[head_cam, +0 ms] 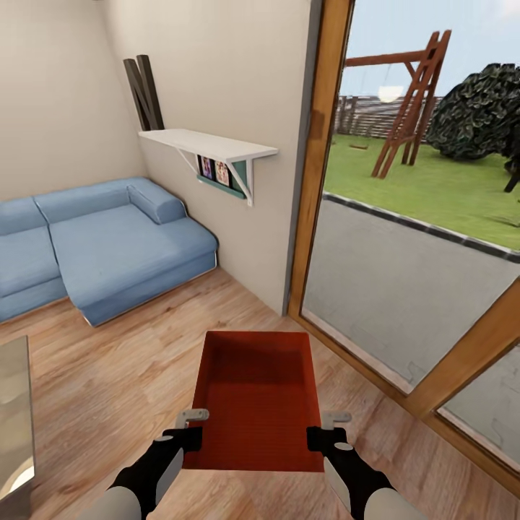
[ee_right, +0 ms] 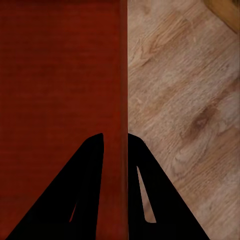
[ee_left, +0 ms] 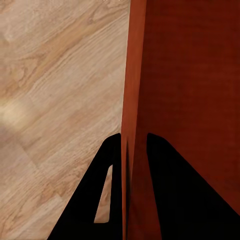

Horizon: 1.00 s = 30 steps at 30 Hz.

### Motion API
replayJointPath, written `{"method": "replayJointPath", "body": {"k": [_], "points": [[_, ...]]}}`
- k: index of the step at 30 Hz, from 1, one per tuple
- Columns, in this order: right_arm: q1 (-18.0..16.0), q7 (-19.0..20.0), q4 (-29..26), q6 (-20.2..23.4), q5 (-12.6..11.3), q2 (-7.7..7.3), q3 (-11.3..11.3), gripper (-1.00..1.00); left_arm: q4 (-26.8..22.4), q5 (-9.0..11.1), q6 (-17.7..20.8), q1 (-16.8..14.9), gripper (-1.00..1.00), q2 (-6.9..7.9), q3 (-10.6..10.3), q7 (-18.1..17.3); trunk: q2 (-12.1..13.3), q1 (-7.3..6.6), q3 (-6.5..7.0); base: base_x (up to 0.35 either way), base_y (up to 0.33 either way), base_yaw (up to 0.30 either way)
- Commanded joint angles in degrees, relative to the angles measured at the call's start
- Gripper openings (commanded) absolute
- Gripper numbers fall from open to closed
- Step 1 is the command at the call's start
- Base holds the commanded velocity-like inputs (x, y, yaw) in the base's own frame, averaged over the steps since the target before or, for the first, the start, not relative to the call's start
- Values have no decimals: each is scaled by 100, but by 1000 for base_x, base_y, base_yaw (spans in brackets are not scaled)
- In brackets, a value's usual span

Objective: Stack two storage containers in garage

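Both tools clamped on one bin, carried above living-room floor; second bin not located.

Left tool (head_cam: 193, 427) pinches the left long wall of the orange-red shallow open-top plastic storage container (head_cam: 258, 404); left wrist view shows its dark fingers (ee_left: 100, 200) either side of that thin wall, nearly closed. Right tool (head_cam: 326, 429) grips the opposite long wall the same way, fingers (ee_right: 150, 200) straddling the rim. Container lies dead centre between the tools, long axis running toward 12 o'clock from the robot, held level, apart from the light wood plank floor (head_cam: 130, 375). Neither arm is nearer; load is shared. Blue fabric sofa (head_cam: 108, 245) at 10 o'clock, wood-framed glass door (head_cam: 404, 274) at 2 o'clock. Judgement: carry stage, garage not reached.
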Motion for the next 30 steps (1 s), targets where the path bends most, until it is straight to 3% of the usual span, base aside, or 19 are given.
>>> {"method": "replayJointPath", "body": {"k": [1, 24, 30], "points": [[-6, -212, -79, -62, 120, -129, 5, -100, 11, -39, 42, 2, -100, 6, -47, 59, -10, 3, -1, 0, 0, 0], [-6, -205, -79, -62, 120, -131, -25, -100, 11, -45, 42, 2, -100, 6, -47, 59, -10, 3, 160, 0, 0, 2], [-6, -210, -79, -70, 120, -138, 2, -100, 11, -45, 42, 2, -100, 6, -47, 59, -10, 3, 160, 0, 0, 179]]}}
